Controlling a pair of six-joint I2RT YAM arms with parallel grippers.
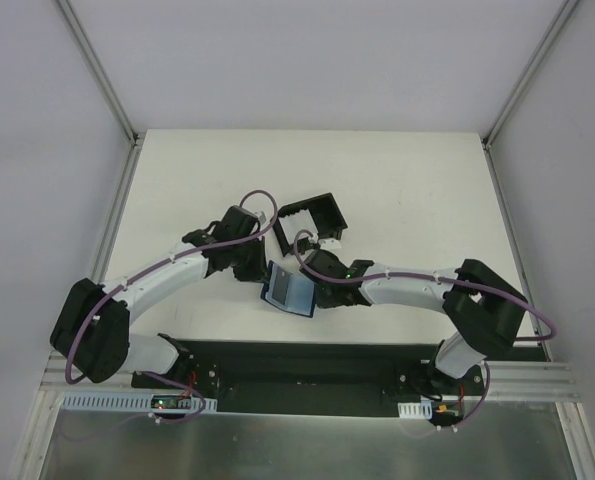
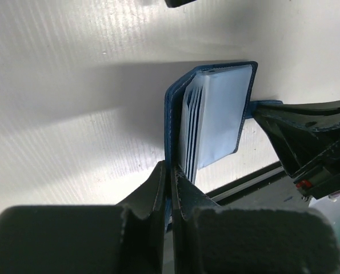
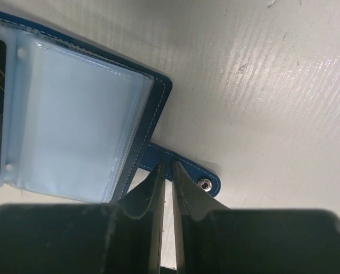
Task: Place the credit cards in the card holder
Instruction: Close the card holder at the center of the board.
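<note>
- Card holder [image 1: 288, 289] is spread open between the two sets of fingers, just in front of the black tray [image 1: 307, 204]. Only its left side looks lifted off the bench [image 1: 407, 190], but we can't confirm the gap.
- Left fingers [image 2: 152, 188]: fully closed, clamping the edge of the navy cover. The spine and the fanned clear sleeves [image 3: 78, 114] stand straight ahead of the tips.
- Right fingers [image 3: 150, 194]: narrow, pinching the snap tab [image 3: 195, 174]. The metal snap sits just past the tips and the sleeve stack is off to their left.
- We see no loose credit cards in any view. We can't tell whether the sleeves are loaded; they read pale and glossy throughout.
- Handling, our read:
  - The holder is light and floppy. The cover is soft leather-like material and the tab is a thin strap, so it will twist or sag if either grip lets go.
  - The sleeves are thin, slick film. They stick together and their mouths won't stay open unaided.
  - The cards should be stiff, thin and slippery, and hard to lift when lying flat on the bench. We'd take one by a short edge and feed it in corner first.
- Hold points: the cover edge and the tab work for keeping it spread. We wouldn't grip the sleeves themselves, since they crease or tear.
- Risk: pulling the tab too hard drags the cover out of the left clamp.
</note>
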